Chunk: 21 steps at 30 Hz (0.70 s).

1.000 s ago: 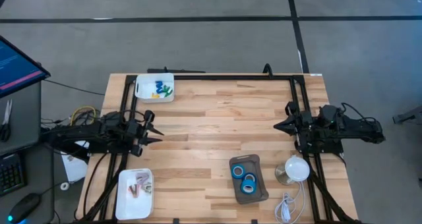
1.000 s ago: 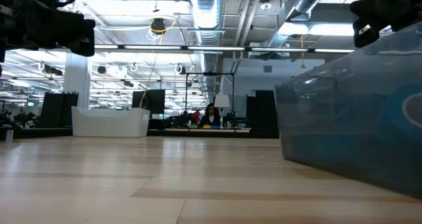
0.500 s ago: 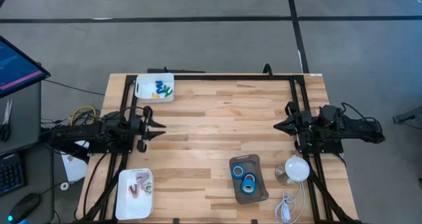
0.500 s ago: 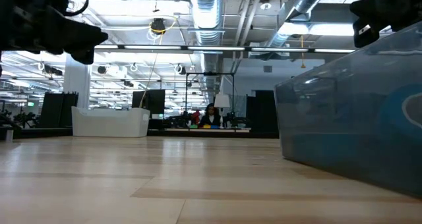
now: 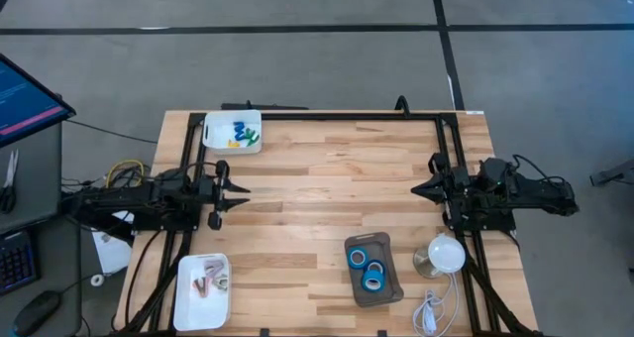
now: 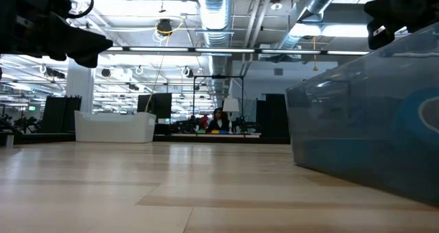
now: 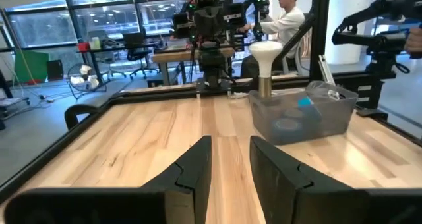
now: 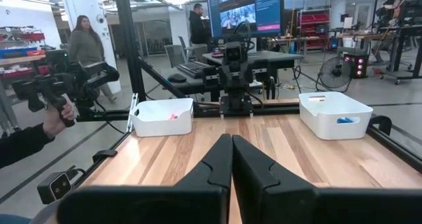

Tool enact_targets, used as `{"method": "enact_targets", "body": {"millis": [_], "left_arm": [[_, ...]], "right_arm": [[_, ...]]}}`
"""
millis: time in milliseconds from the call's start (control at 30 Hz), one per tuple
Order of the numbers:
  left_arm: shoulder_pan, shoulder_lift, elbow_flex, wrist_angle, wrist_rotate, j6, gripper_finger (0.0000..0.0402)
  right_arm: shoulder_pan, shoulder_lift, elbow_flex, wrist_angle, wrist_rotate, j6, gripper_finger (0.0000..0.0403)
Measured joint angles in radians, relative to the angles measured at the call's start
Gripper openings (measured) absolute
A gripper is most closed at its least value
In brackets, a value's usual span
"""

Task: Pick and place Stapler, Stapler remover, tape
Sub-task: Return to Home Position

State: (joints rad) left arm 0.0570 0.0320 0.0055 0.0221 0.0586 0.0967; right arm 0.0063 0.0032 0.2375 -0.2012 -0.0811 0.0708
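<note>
My left pincer (image 5: 236, 195) hangs narrowly parted at the left edge, my right pincer (image 5: 417, 189) pinched shut opposite. The tape (image 5: 357, 257), three rolls I think, lies in the dark bin (image 5: 393, 287); a careless right swing might clip it.

Grey concrete floor (image 5: 297, 69), ceiling ducts (image 6: 322, 0)

Two white bins (image 5: 216, 131) (image 5: 196, 313), one dark bin (image 5: 385, 246).
</note>
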Motion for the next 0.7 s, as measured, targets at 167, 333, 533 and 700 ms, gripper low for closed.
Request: {"method": "enact_targets", "body": {"millis": [167,333,533,700], "left_arm": [[0.000,0.000,0.000,0.000,0.001,0.003,0.0095],[0.000,0.001,0.000,0.000,0.002,-0.001,0.0095],[0.000,0.001,0.000,0.000,0.002,-0.004,0.0095],[0.000,0.001,0.000,0.000,0.002,-0.005,0.0095]], "right_arm": [[0.000,0.000,0.000,-0.002,0.000,-0.005,0.0003],[0.000,0.000,0.000,-0.001,0.000,-0.042,0.0003],[0.000,0.000,0.000,0.005,0.002,-0.039,0.0003],[0.000,0.000,0.000,0.007,0.048,-0.044,0.0003]]}}
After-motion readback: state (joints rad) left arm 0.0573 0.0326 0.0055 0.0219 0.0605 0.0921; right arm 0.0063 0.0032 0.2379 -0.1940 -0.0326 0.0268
